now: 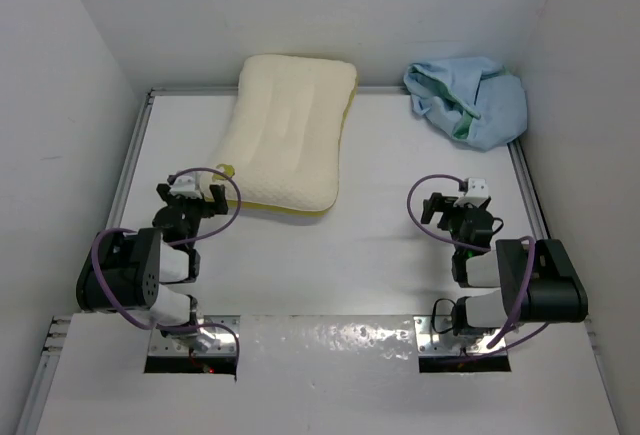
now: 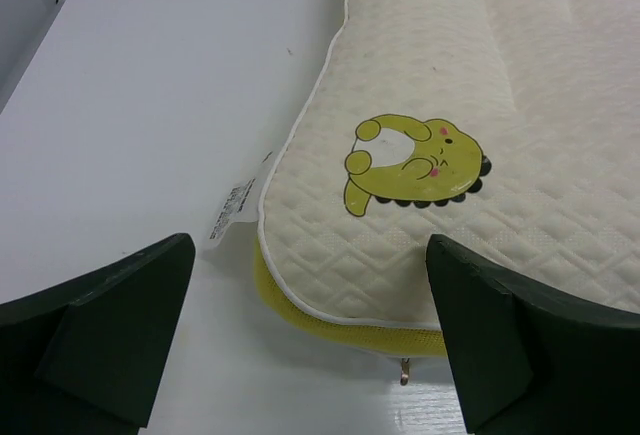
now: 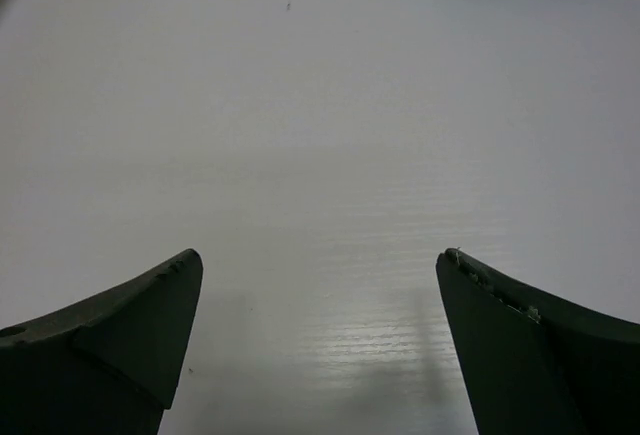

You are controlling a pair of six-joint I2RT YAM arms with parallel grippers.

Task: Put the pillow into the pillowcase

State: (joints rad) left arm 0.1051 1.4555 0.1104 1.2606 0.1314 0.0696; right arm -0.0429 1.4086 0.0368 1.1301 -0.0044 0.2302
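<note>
The table [image 1: 380,255] is flat and white, and plain white walls [image 1: 60,75] stand on the left, right and far sides.

The pillow [image 1: 288,130] lies flat on the far part of the table, a bit left of the middle. Its long side runs from near to far, leaning a little to the right at the far end. A little yellow animal picture [image 2: 415,160] sits at its near left corner, and a white tag [image 2: 232,210] sticks out just beside that.

The pillowcase [image 1: 470,103] is a crumpled blue heap in the far right corner.

The left claw [image 1: 192,193] is wide open and holds nothing. The pillow's near left corner is just in front of it, not touching.

The right claw [image 1: 445,210] is wide open too, over bare table, with nothing in it. The pillowcase is well apart from it, on the far side.
</note>
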